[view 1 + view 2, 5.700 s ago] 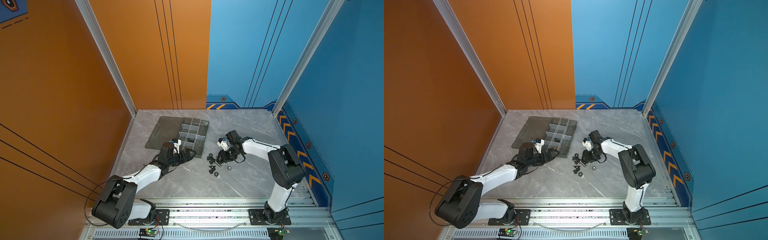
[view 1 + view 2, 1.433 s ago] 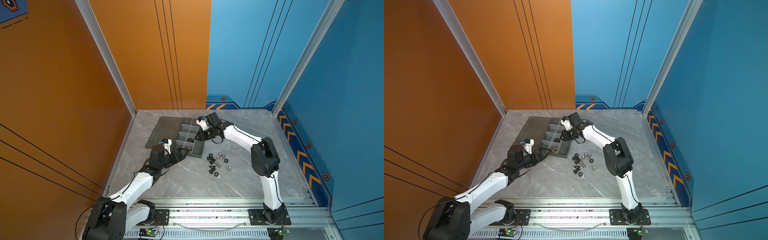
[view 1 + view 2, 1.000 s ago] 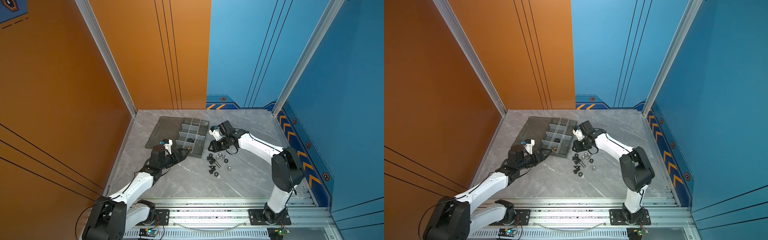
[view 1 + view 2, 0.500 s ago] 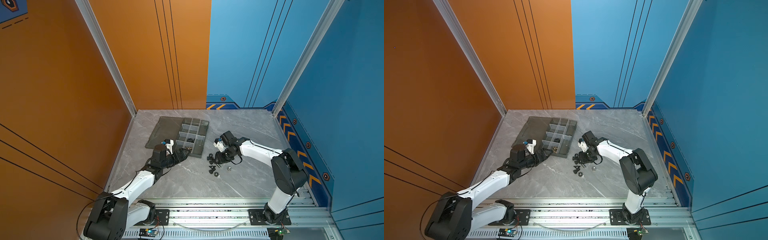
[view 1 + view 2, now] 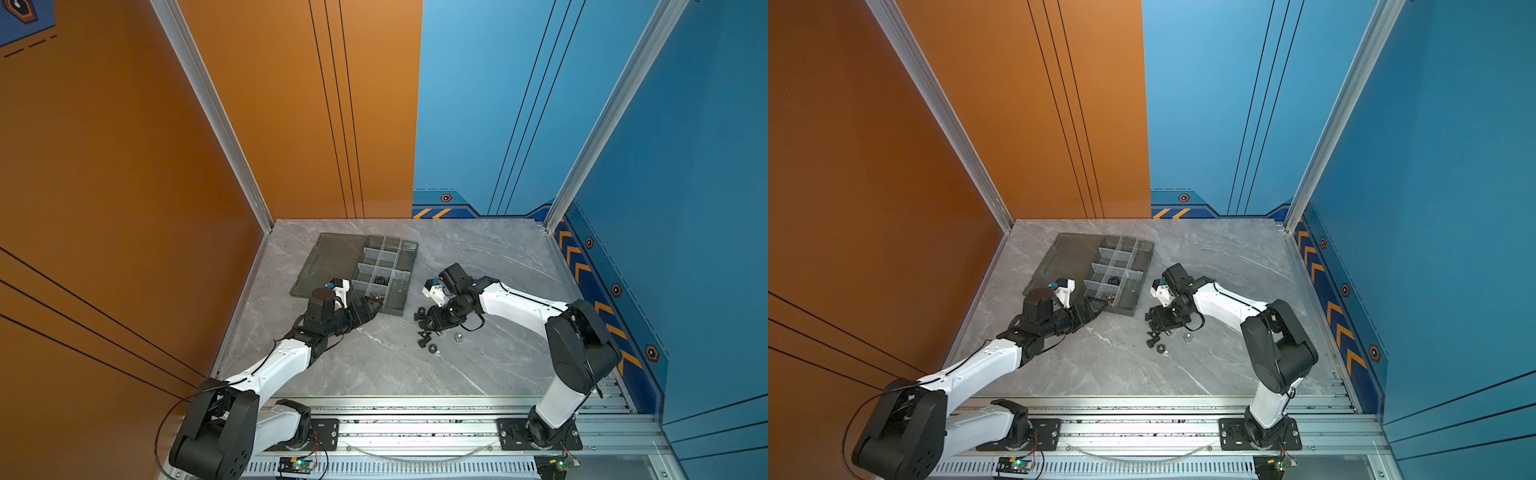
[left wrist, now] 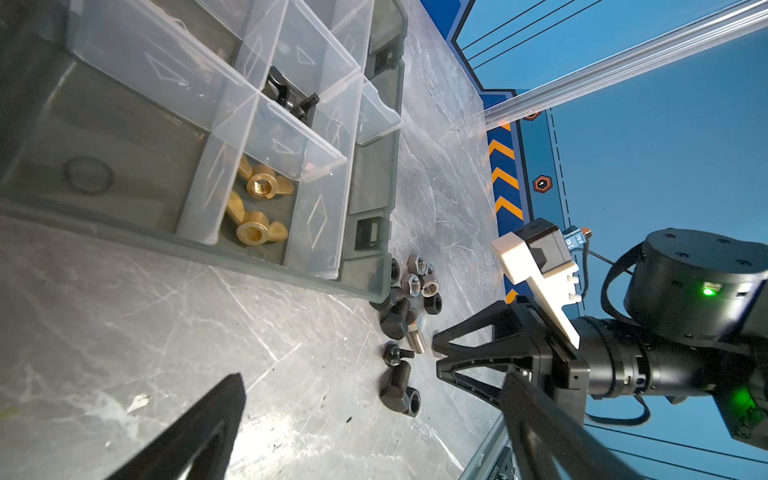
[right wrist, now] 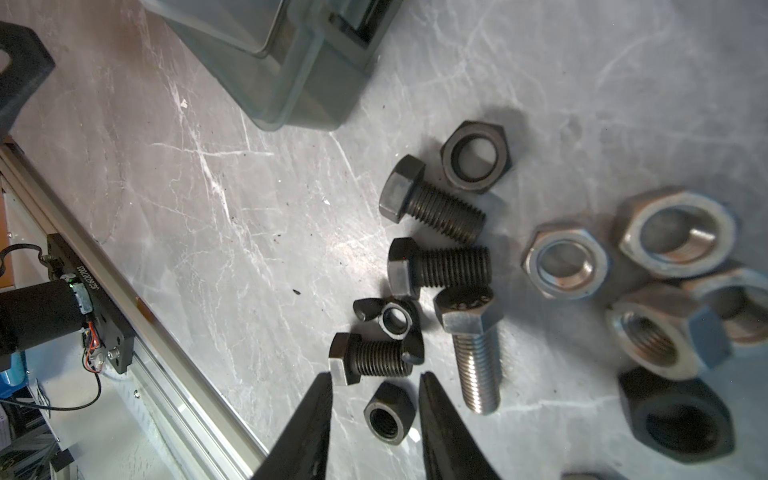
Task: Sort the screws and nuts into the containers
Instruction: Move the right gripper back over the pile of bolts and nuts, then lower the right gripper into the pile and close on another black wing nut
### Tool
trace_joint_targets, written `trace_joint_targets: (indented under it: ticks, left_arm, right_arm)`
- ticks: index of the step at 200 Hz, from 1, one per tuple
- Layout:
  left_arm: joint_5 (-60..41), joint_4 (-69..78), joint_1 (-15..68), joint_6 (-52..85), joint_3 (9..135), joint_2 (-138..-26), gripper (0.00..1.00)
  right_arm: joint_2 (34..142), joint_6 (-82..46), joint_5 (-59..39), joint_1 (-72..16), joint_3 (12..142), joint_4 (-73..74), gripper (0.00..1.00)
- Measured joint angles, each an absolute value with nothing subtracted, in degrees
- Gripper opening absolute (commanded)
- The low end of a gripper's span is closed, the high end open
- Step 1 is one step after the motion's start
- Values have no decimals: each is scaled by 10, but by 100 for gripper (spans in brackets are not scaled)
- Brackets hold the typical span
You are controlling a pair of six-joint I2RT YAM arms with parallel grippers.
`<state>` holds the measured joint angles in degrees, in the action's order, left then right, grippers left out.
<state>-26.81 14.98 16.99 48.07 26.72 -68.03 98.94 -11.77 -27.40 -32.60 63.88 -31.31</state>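
FREE: bare table (image 5: 374,370) across near centre and far right | TIGHT: narrow lane between tray (image 5: 397,309) near-right corner and hardware pile (image 5: 424,341) | BLOCKING: black screw (image 7: 365,360) and silver screw (image 7: 473,357) flank right gripper (image 7: 376,386) closely | left gripper (image 5: 372,309) parked at tray near edge

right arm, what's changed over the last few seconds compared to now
The right hand swung from the loose pile up over the tray, then came back down to the pile. Its fingers now hover above the pile, open and not yet gripping. The left hand stayed open by the tray's near corner, and the tray did not move.
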Motion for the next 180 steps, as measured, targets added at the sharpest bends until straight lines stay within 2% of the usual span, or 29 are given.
trace_joint_targets:
  ticks: [180]
  left_arm:
    - [-268,150,173,481,267,-681,98]
  right_arm:
    - [1032,-103,-268,-342,639,-305,37]
